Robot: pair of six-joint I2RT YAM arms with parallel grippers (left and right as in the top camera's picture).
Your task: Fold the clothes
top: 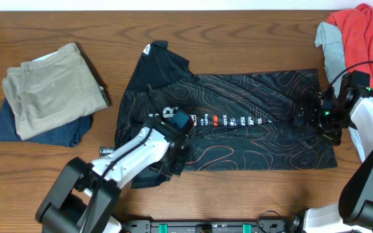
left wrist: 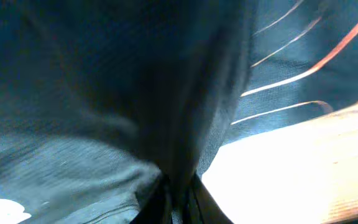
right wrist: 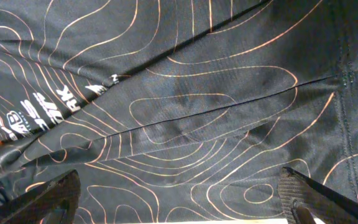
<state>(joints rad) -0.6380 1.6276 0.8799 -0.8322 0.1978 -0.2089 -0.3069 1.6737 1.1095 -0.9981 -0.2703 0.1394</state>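
Overhead view, middle of the wooden table [top: 238, 26]: black short-sleeved jersey [top: 258, 116], spread lengthwise from left to right and mostly flat. Thin, slick fabric with a faint sheen, covered in fine copper-orange contour lines. Row of small white and red logos [top: 228, 120] along the midline. Rumpled at the left end, with a plain dark unpatterned flap jutting toward the far edge. At its near-left edge, left gripper [top: 177, 162], tilted down onto the cloth. In the left wrist view, dark fingers [left wrist: 157, 202] close together around a bunched ridge of fabric, so clamped on the jersey, with bare pale wood just to the right. At the jersey's right end, right gripper [top: 319, 120] low over the fabric. In the right wrist view, black fingers [right wrist: 48, 199] spread wide apart with nothing held, over patterned cloth crossed by a straight diagonal seam and a stitched hem at the right; whether touching the fabric, cannot tell. Farther left, near the jersey but apart from it, khaki-beige trousers [top: 47, 87] folded into a rough rectangle atop a navy garment [top: 37, 133]. In the far right corner, a crumpled red garment [top: 368, 32] heaped over a pale grey garment [top: 332, 42].
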